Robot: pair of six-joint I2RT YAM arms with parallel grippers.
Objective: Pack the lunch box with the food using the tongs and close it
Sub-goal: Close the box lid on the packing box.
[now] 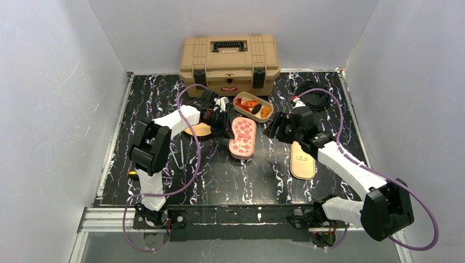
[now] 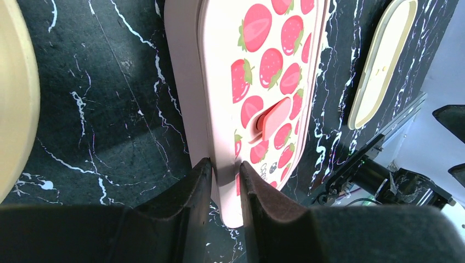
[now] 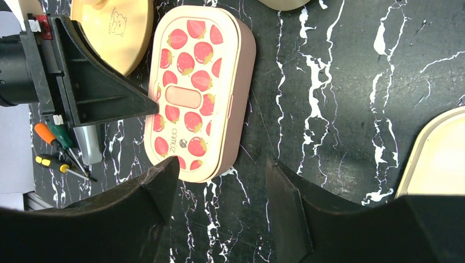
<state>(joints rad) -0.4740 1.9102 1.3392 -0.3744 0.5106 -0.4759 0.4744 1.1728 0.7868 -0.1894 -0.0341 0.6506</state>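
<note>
Near the frame's centre, the left gripper (image 2: 225, 164) had its jaws pinched narrow on the strawberry lid (image 1: 242, 137), right at its rim. The right gripper (image 3: 220, 164) hung with jaws wide. The lunch box (image 1: 235, 102) sat just above the lid. I reckoned so thin an edge grip could let the lid swing or slip.

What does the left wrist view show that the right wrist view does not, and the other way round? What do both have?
Only the left wrist view: the left gripper from close, its fingers pinching the rim of the strawberry lid, and a cream oval lid, almost whole, beyond it.
Only the right wrist view: the right gripper from close, open and holding nothing, the screwdrivers on the table, and the bear drawing on the tan plate.
Both: the strawberry lid on the black marble table, and part of the tan plate.
</note>
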